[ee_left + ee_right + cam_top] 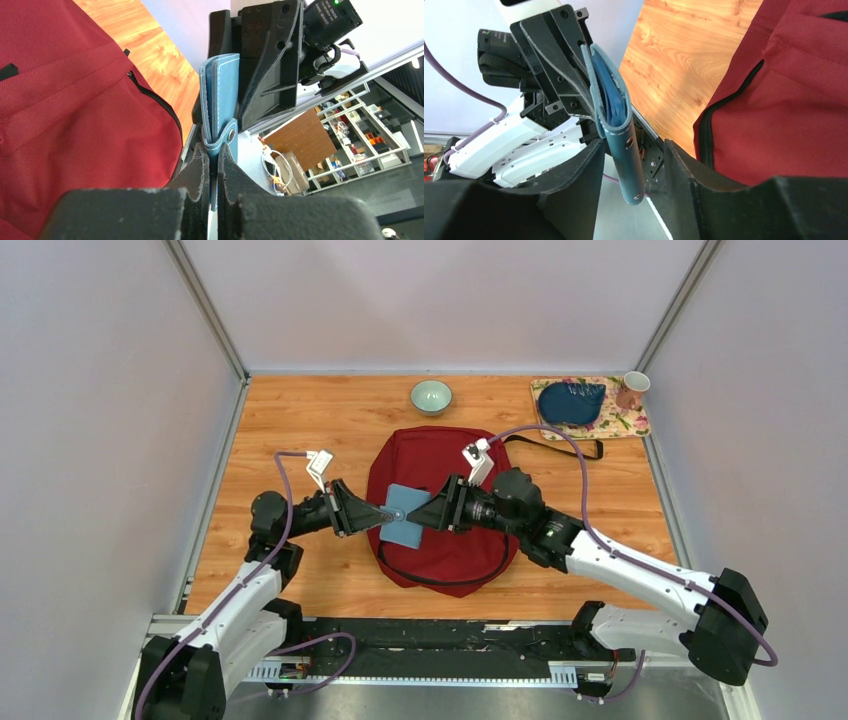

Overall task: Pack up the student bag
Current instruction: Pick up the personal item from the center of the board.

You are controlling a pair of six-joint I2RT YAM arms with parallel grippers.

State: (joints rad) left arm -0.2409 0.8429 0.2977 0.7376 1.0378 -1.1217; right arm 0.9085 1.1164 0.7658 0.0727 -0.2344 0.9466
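The student bag (450,455), dark red with black zipper trim, lies flat in the middle of the wooden table. Above its near left part hangs a blue leather-covered notebook (405,515) with a snap strap. My left gripper (380,513) is shut on the notebook's strap edge (220,100), with the pads pressed together on it (215,170). My right gripper (418,517) faces it from the other side and stands open. The notebook's spine (616,115) hangs between its spread fingers (631,150) with a gap on each side. Red bag fabric (784,100) fills the right of that view.
A pale green bowl (431,396) sits behind the bag. At the back right lies a floral mat (625,425) with a dark blue pouch (570,402) and a pink cup (632,388). A black strap (570,445) trails right of the bag.
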